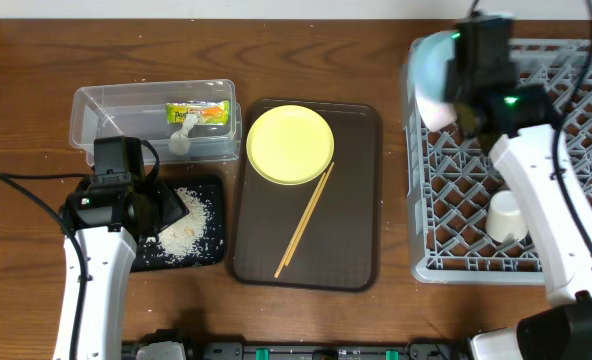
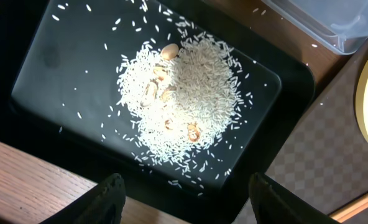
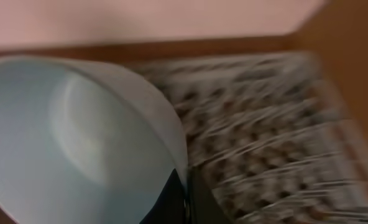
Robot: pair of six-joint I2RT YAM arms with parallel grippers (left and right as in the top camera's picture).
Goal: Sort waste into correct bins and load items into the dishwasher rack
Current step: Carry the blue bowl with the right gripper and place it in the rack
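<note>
The left gripper (image 2: 193, 202) hangs released over rice scraps (image 2: 190, 93) in the black tray (image 2: 59, 50) (wrapper (image 1: 198, 112) and spoon (image 1: 183, 135) lie in the clear tub (image 1: 96, 110) beyond). The yellow plate (image 1: 290, 144) and chopsticks (image 1: 306, 220) rest on the brown tray (image 1: 356, 200). The right gripper (image 3: 187, 202) clenches the light blue bowl (image 3: 78, 137) by its rim over the far-left corner of the rack (image 1: 476, 170).

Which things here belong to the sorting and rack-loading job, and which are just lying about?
Job: wrapper, spoon, rice, clear tub, black tray, yellow plate, chopsticks, blue bowl, white cup, rack.
Lying about: brown serving tray.
</note>
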